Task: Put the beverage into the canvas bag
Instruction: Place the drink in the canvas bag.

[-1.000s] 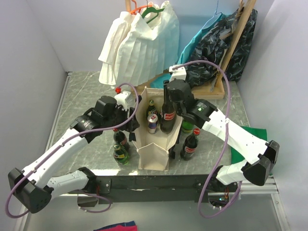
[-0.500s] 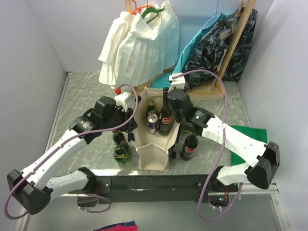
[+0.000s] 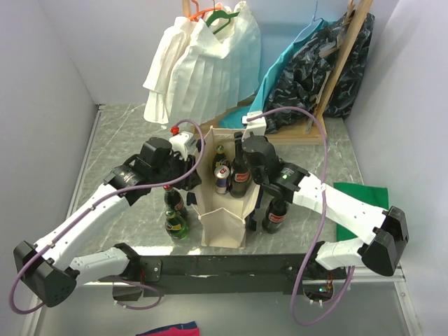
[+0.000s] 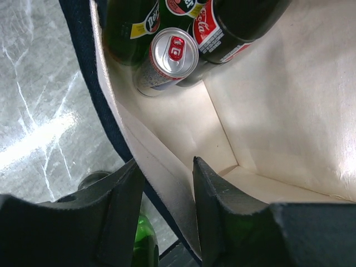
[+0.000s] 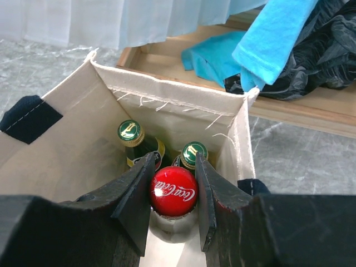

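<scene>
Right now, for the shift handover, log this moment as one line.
left gripper: open around canvas bag wall | right gripper: holds cola bottle by cap, inside bag | status: not yet released

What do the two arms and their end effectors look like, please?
Both the left arm and right arm have white link shells joined by black joint housings, each trailed by a looping purple cable. The left end effector and right end effector each have two matte black, wedge-shaped fingers.

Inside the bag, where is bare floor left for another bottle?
Near end of the canvas bag floor is bare, beside the wall the left fingers straddle. Far end is crowded: green bottles, can, the cola bottle in the right fingers.
</scene>
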You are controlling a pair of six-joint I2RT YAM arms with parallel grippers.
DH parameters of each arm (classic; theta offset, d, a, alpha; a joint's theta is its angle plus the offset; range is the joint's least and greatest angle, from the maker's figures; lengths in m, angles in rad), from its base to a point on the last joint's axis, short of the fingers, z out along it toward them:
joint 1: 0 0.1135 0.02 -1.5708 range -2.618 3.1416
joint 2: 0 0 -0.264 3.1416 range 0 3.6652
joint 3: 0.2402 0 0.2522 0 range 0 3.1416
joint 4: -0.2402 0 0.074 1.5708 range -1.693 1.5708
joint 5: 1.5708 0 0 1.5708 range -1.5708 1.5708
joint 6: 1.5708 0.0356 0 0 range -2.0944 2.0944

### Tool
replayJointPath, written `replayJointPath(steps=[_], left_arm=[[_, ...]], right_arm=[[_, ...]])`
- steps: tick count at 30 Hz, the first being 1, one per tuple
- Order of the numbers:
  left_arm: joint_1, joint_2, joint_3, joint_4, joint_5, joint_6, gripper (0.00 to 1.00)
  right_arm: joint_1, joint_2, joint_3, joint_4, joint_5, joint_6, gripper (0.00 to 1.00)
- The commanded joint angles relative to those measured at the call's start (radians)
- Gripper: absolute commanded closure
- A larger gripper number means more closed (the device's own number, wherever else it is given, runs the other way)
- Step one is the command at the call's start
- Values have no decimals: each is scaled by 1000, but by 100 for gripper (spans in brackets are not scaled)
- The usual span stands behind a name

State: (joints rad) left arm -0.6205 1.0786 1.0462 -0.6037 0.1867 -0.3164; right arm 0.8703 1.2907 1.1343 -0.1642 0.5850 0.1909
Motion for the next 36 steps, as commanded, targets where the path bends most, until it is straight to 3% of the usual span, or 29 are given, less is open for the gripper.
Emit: replayJointPath(steps=[1, 19, 28, 36], left_arm=[[2, 15, 49, 10, -7, 31, 54], [2, 32, 63, 28, 0, 46, 52], [2, 12, 54, 42, -13, 43, 50], [2, -6, 44, 56, -26, 36, 48]], right_arm=[[6, -93, 5, 216, 96, -54, 100], [6, -79, -10, 138, 85, 2, 100], [6, -83, 13, 109, 59, 22, 68], [6, -82, 41, 84, 45, 24, 54]])
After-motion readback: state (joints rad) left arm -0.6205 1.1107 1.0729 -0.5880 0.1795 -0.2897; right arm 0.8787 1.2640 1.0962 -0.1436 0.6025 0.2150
